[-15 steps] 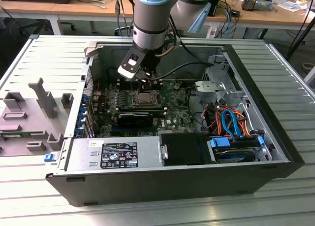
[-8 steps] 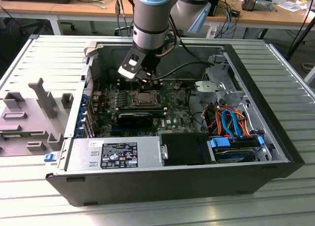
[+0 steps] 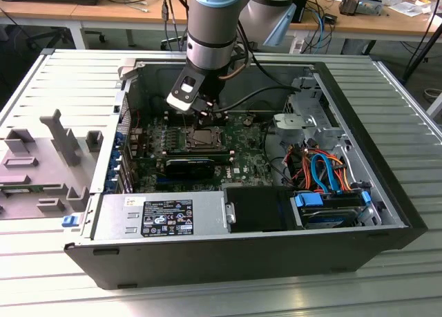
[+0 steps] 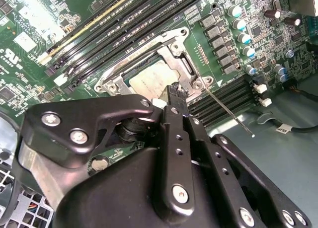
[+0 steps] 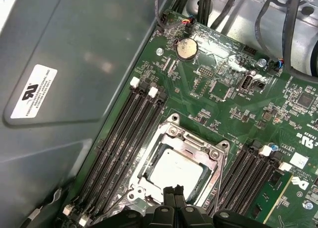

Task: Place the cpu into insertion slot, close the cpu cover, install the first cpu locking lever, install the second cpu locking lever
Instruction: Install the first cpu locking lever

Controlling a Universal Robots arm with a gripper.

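The cpu [image 5: 176,171] lies flat in the insertion slot [image 3: 205,138] on the green motherboard, its dull silver top showing in both wrist views [image 4: 149,81]. The cpu cover [image 5: 191,142] is down around it, a silver frame [image 4: 171,51] with the chip showing through its cut-out. One thin metal locking lever [image 4: 229,113] sticks out free from a corner of the socket. My gripper [image 5: 174,190] is shut with its two black fingertips pressed together, just over the cover's edge [image 4: 176,91]. In the exterior view the gripper [image 3: 208,118] hangs right above the socket.
Long black memory slots [image 5: 119,138] flank the socket on both sides. A black card sits in front of the socket. The grey case wall [image 5: 64,89], a power supply [image 3: 162,217] and bundled orange and blue cables [image 3: 321,168] crowd the case.
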